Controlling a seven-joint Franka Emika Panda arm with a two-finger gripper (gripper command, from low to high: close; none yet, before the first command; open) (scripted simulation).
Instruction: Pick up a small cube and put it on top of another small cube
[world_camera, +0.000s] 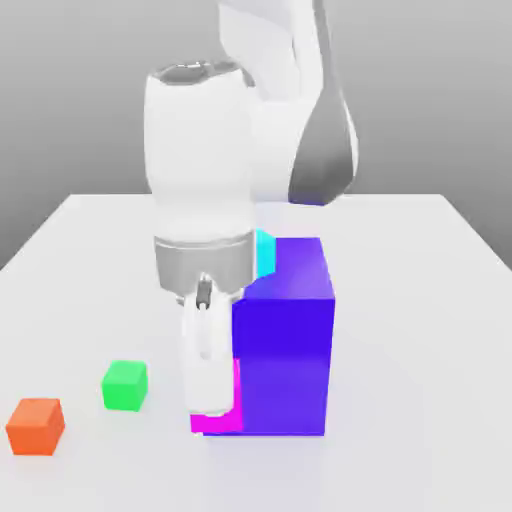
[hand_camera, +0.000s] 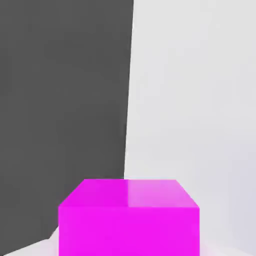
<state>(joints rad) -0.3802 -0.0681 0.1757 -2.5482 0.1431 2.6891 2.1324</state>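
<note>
The small cube (world_camera: 228, 412) is bright magenta and is held in the air above the white table, in front of a big blue-violet block (world_camera: 285, 340). My gripper (world_camera: 210, 405) reaches straight down over it, and a white finger (world_camera: 203, 355) covers most of its front. The jaws are shut on the cube. In the hand view the small cube (hand_camera: 129, 217) sits very close, its top and one side face showing.
A green cube (world_camera: 125, 385) and an orange cube (world_camera: 36, 425) lie on the table toward the exterior view's left. A cyan piece (world_camera: 265, 250) peeks out behind the hand at the blue block's upper edge. The table (world_camera: 420, 300) stretches to the exterior view's right.
</note>
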